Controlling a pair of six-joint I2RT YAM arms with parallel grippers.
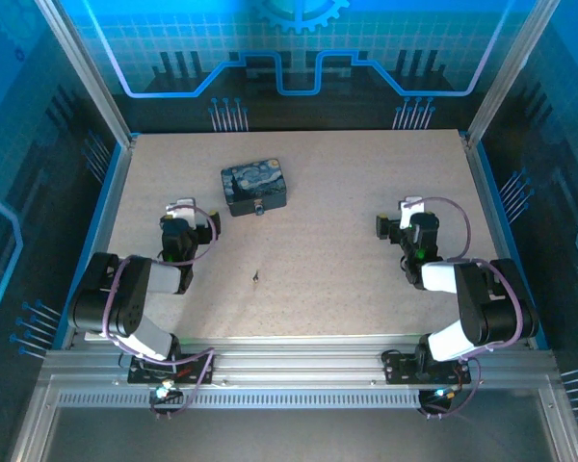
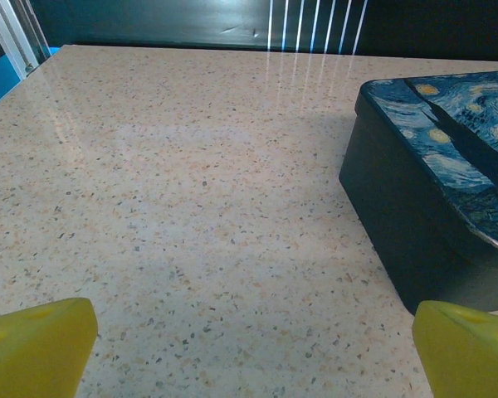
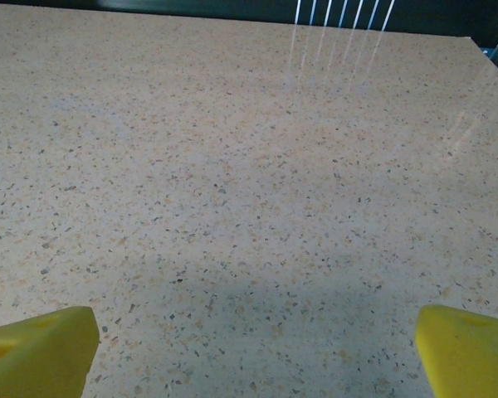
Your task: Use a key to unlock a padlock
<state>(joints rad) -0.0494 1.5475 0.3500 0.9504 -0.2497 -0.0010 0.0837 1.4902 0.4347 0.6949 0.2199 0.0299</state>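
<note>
Up on the top camera, I've got the padlock [image 1: 259,207] sitting right at the near edge of the tin [image 1: 253,186], in the back-left part of the table [image 1: 366,289]. It's too small from here for me to read the shackle. The key [image 1: 255,278] lies flat on bare tabletop, well apart from the padlock, closer to the arm bases and roughly straight toward me from the lock. Both lie apart from the grippers.

The left gripper [image 1: 181,206] sits left of the tin, near it but not touching. On the left wrist cam its yellow fingertips [image 2: 37,344] are in the bottom corners, spread wide, with only speckled tabletop between them. The tin's dark side wall and swirly blue-and-yellow lid show at the right of that view, ahead and to the right of the fingers.

The right gripper [image 1: 411,206] is over the right half of the table, well apart from tin, padlock and key. On the right wrist cam the yellow fingertips [image 3: 41,344] are again in the bottom corners, jaws spread, holding nothing, with bare tabletop ahead.

Both arms are folded back near their bases, wrists pointing to the far side.
</note>
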